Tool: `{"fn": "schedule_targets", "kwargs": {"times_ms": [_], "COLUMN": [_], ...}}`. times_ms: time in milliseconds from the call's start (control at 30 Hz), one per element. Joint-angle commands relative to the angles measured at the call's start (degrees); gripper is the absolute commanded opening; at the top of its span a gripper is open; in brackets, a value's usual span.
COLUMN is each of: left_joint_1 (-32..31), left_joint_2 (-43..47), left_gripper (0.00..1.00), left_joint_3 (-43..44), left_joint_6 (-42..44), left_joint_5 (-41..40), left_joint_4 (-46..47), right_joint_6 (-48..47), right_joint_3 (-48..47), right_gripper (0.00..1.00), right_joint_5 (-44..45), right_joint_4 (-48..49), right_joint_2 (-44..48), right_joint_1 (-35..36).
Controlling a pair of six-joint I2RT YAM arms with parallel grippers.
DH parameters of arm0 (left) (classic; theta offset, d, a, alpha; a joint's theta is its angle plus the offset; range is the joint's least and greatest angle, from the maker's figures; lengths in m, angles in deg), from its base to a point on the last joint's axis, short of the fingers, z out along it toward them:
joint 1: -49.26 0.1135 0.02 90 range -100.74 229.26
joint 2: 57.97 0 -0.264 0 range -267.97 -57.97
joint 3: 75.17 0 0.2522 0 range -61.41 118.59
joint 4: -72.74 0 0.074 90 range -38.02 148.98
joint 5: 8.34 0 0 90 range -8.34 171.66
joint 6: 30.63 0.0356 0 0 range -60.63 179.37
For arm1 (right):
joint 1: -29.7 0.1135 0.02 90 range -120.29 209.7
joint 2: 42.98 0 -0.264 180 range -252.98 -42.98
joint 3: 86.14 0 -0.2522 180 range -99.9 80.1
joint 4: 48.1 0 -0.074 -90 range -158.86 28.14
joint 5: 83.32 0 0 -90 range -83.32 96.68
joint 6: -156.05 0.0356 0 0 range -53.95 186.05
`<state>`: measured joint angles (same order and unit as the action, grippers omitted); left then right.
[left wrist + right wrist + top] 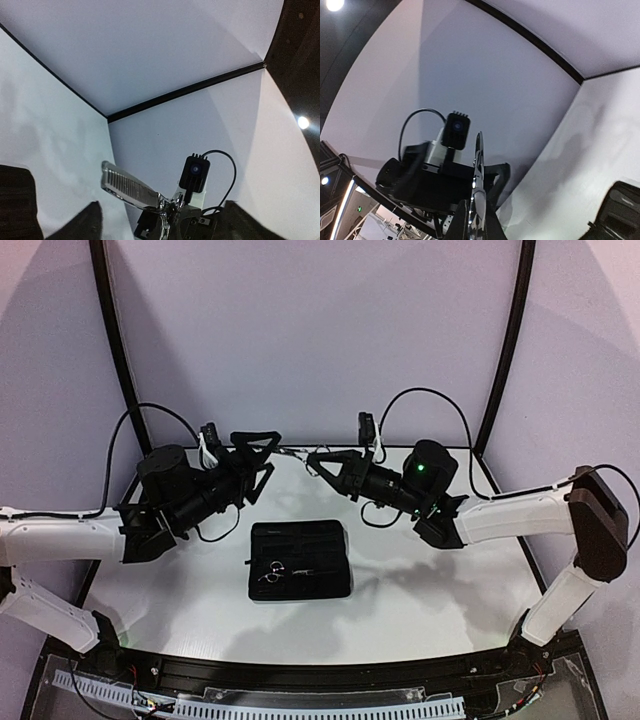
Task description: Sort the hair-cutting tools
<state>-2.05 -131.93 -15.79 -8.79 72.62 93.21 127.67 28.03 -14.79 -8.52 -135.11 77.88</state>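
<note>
One pair of silver scissors (293,451) hangs in the air above the back of the table, between my two grippers. My right gripper (314,461) is shut on its handle end. In the right wrist view the scissors (478,165) stand edge-on out of the right gripper (476,224). In the left wrist view their toothed blade (131,188) points to the upper left. My left gripper (274,453) faces the blade, open, with its fingers (80,224) wide apart on either side and not touching it. A second pair of silver scissors (275,571) lies on the black zip case (300,540).
The black case lies flat at the middle of the white table (440,580). Curved black frame poles (118,350) rise at the back left and back right. White walls close in behind the arms.
</note>
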Motion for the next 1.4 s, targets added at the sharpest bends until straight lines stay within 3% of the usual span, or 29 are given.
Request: {"fn": "schedule_targets", "kwargs": {"times_ms": [0,67,133,300,467,667,767,1067,1367], "left_joint_1": [-0.28,-0.23,-0.27,0.52,7.15,10.56,11.36,11.6,11.59], "left_joint_2": [4.62,7.51,10.0,15.26,16.28,14.36,10.84,-1.92,-8.82], "left_gripper": [0.98,0.99,0.99,0.99,0.99,0.99,0.97,0.68,0.45], "left_joint_3": [1.68,2.11,2.77,1.58,-6.23,-11.64,-12.58,-8.84,-5.59], "left_joint_6": [6.07,7.81,9.43,8.11,4.88,5.63,6.22,9.26,12.08], "left_joint_5": [0.28,-1.04,-3.29,-8.56,2.77,13.1,18.46,25.97,27.88], "left_joint_4": [-14.31,-21.52,-34.99,-59.82,-62.63,-56.07,-51.39,-46.08,-46.21], "right_joint_6": [-0.18,-1.16,-2.5,-9.46,-14.75,-16.03,-14.12,-8.04,-10.07], "right_joint_3": [3.35,5.34,7.89,12.55,14.0,15.18,17.6,22.16,22.41], "right_gripper": [0.0,0.0,0.0,0.0,0.0,0.0,0.0,0.0,0.0], "right_joint_5": [0.6,0.33,-0.84,-3.06,-4.48,-11.66,-15.17,-19.85,-16.13], "right_joint_4": [-3.47,-7.81,-12.95,-33.52,-53.56,-64.77,-61.25,-44.43,-42.96], "right_joint_2": [4.44,6.33,9.36,19.31,28.07,29.86,28.56,19.35,17.75], "right_joint_1": [-2.15,-3.17,-4.78,-7.73,-9.45,-11.07,-12.13,-13.15,-14.16]}}
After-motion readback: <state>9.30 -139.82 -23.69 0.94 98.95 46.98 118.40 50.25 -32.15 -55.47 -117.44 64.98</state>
